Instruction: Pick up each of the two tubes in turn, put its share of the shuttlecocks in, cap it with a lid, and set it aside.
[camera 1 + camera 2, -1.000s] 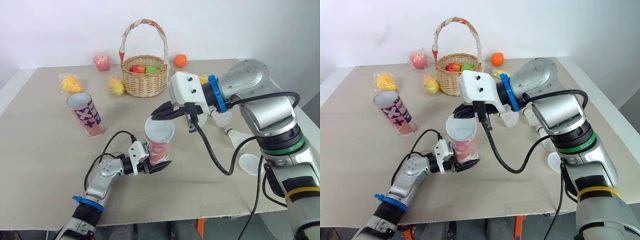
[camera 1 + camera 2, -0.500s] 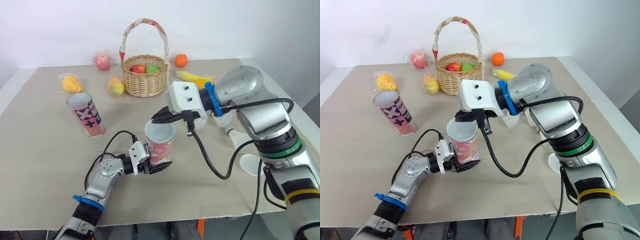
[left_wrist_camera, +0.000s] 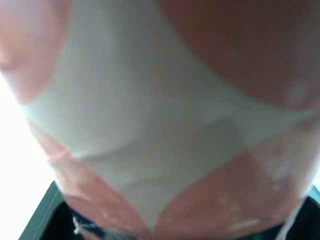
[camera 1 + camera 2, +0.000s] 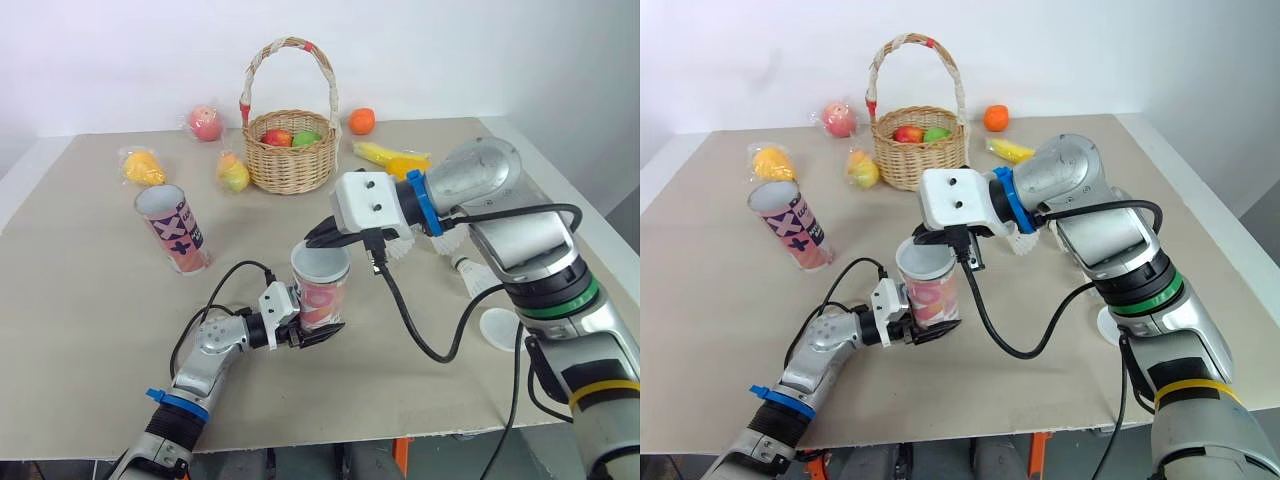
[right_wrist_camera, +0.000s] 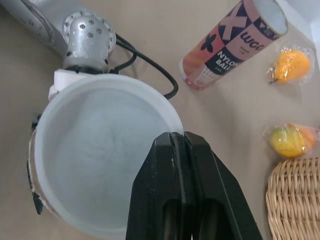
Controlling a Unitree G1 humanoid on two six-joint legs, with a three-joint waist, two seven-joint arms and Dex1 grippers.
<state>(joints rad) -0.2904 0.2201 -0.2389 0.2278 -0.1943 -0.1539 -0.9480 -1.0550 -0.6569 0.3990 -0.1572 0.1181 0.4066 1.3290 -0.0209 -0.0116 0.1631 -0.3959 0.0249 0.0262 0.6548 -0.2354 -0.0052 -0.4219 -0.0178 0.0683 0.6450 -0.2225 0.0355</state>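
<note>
Right wrist view is showing the tube [image 4: 320, 296] wearing a lid [image 5: 100, 165], gripped upright by the left tool [image 4: 318, 330]; the right tool [image 5: 181, 138], pinched shut, is touching the lid's rim. The second tube [image 4: 178, 232], shuttlecocks [image 4: 462, 265] and spare lid [image 4: 499, 327] are waiting.

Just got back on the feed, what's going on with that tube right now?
The left gripper holds one tube upright near the front of the table. A white lid sits on its mouth, and the right gripper, fingers shut, is at the lid's rim, apparently seating it. The second tube stands uncapped to the robot's left. A spare lid and loose shuttlecocks lie to the right.
</note>
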